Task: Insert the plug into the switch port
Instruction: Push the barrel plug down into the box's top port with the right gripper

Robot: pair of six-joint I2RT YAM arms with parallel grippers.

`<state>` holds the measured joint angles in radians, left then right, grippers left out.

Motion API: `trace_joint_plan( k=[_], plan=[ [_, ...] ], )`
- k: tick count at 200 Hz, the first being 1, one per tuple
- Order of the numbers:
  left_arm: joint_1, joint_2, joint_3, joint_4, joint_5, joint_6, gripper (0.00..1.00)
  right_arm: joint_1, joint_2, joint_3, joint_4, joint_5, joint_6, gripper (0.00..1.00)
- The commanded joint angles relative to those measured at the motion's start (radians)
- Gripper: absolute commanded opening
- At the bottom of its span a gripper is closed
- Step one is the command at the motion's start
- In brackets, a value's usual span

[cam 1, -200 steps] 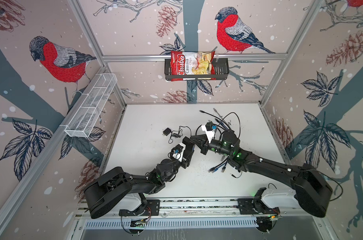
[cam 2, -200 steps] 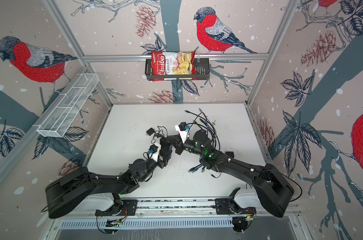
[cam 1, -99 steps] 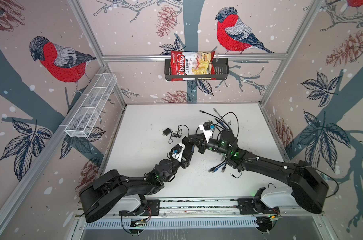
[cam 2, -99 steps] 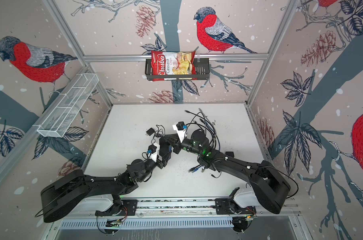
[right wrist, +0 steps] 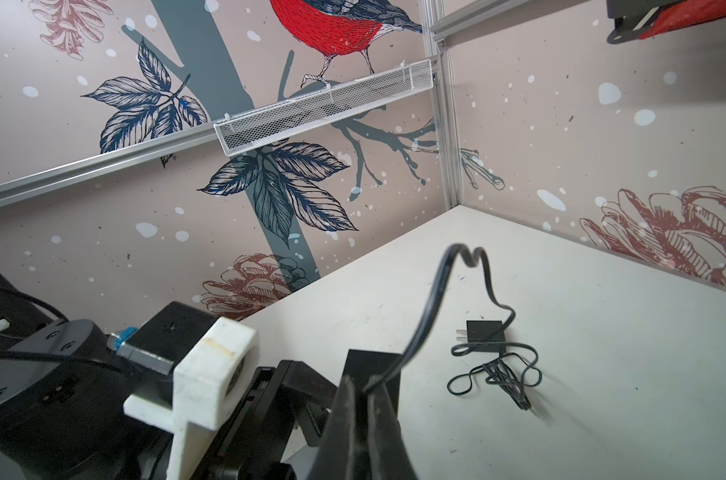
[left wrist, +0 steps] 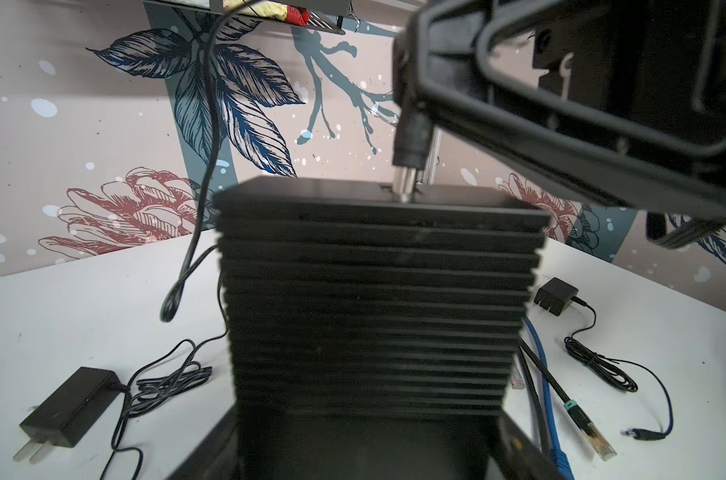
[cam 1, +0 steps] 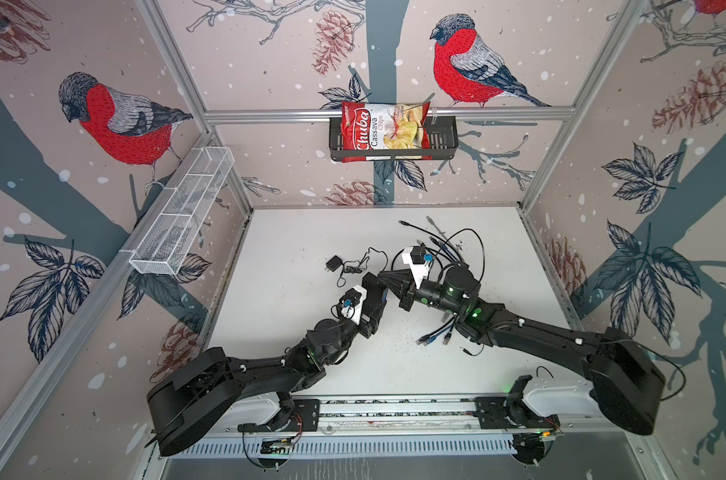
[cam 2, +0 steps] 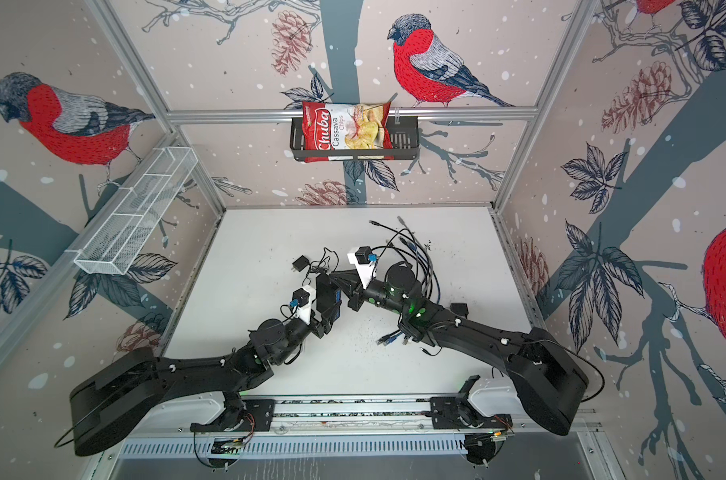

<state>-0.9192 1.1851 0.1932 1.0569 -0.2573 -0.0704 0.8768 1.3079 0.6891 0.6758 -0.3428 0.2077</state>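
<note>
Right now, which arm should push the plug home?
Right, I'd say. Its fingers are shut on the plug, whose metal tip sits at the switch port; the left arm only holds the switch steady.

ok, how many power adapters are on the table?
2. One adapter lies on the table beyond the left arm; the other adapter sits beside the right arm. More may be hidden under the arms.

Chips bag in black basket, white mesh basket — blue cables on table

Stereo pair high above the table; wrist views close-in
</note>
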Motion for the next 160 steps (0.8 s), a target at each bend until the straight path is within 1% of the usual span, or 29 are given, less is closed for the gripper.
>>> trace_joint_plan(
  k=[1,33,75,114,160],
  plan=[
    [0.008,-0.013,0.012,0.082,-0.044,-0.015,0.36,0.004,0.002,0.011,-0.115,0.019,-0.023,0.00],
    [0.008,0.006,0.039,0.052,-0.031,0.017,0.35,0.005,0.026,0.062,-0.187,0.030,-0.029,0.00],
    [0.008,0.017,0.056,0.066,-0.038,0.041,0.34,0.016,0.033,0.068,-0.246,0.064,-0.042,0.00],
    [0.037,0.003,0.061,0.076,-0.033,0.023,0.33,0.042,0.017,0.033,-0.264,0.127,-0.052,0.00],
    [0.061,-0.011,0.069,0.080,0.008,0.021,0.32,0.057,0.042,0.045,-0.304,0.139,-0.053,0.00]
  ],
)
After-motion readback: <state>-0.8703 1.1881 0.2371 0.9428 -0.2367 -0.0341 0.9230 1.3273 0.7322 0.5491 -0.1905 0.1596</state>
